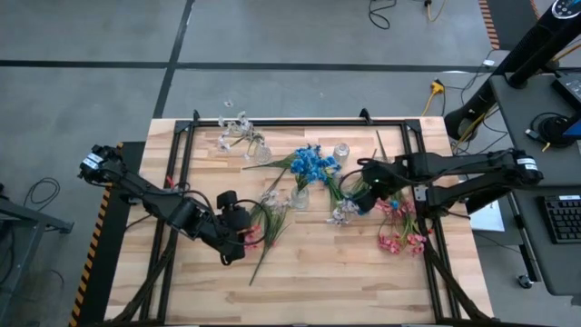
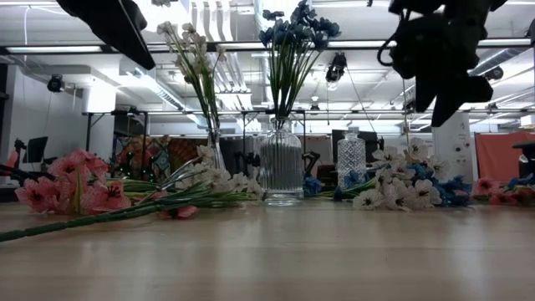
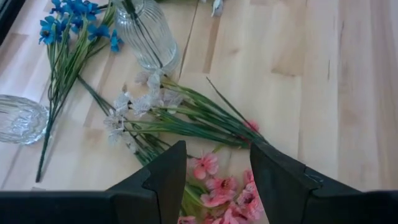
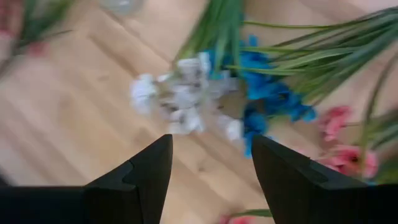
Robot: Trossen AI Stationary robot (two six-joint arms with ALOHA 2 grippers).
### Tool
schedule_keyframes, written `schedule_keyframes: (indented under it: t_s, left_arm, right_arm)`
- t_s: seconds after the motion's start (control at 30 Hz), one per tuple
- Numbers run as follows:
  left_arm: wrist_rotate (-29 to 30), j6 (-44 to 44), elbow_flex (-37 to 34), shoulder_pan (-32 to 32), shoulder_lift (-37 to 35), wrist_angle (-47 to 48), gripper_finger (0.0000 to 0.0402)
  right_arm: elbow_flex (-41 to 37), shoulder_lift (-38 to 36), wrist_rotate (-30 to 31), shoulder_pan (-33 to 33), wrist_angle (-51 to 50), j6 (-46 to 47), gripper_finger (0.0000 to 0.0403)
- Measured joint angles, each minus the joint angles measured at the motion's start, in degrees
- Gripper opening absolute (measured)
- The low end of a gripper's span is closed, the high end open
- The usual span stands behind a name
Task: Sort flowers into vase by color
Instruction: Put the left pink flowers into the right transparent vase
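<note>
Now the right gripper (image 1: 366, 188) hangs above the tabletop (image 1: 309, 272) with its jaws half open and empty, a heap of white flowers (image 4: 180, 96) and blue flowers (image 4: 270, 99) lying just beyond its fingertips. The left gripper (image 1: 238, 238), jaws partly open and empty, sits over pink flowers (image 3: 214, 190) at the left.

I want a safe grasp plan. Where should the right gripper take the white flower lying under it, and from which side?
Probably from straight above, on the green stem just behind the white flower head: it lies flat, and the right gripper hovers open above it.
</note>
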State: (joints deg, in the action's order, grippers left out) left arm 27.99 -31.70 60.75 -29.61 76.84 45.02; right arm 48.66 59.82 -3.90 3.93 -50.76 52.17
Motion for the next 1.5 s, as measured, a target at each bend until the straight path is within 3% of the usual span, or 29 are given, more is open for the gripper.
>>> schedule_keyframes:
  t_s: [0.23, 0.43, 0.57, 0.7, 0.97, 1.1, 1.5]
  left_arm:
    - [0.10, 0.89, -0.67, 0.00, 0.00, -0.85, 0.0162]
    - [0.04, 0.67, -2.65, -0.15, -0.02, -3.26, 0.0162]
    - [-0.04, -2.65, -4.44, -1.40, -0.02, -3.28, 0.0162]
    - [-0.03, -4.09, -5.09, -3.23, -0.02, -3.11, 0.0162]
    - [0.24, -2.26, -4.96, -4.00, -0.02, -3.01, 0.0162]
    - [3.71, 1.83, -4.96, -3.96, -0.02, -3.04, 0.0162]
    - [5.58, 13.54, -2.23, -2.01, -0.04, -4.54, 0.0162]
  right_arm:
    - [3.95, 6.85, 0.55, 0.08, -2.66, -2.70, 0.0209]
    - [9.81, 11.22, 1.95, 0.21, -15.98, -5.00, 0.0209]
    - [12.22, 12.17, 2.28, 0.08, -22.90, -2.25, 0.0210]
    - [12.69, 11.17, 2.23, -0.21, -23.48, -2.24, 0.0219]
    - [8.85, 8.69, 4.78, -0.24, -22.61, -0.59, 0.0254]
    - [5.69, 8.60, 4.96, -0.88, -20.21, 1.18, 0.0267]
    - [-0.80, 8.54, 6.25, -1.30, -17.61, 2.64, 0.0270]
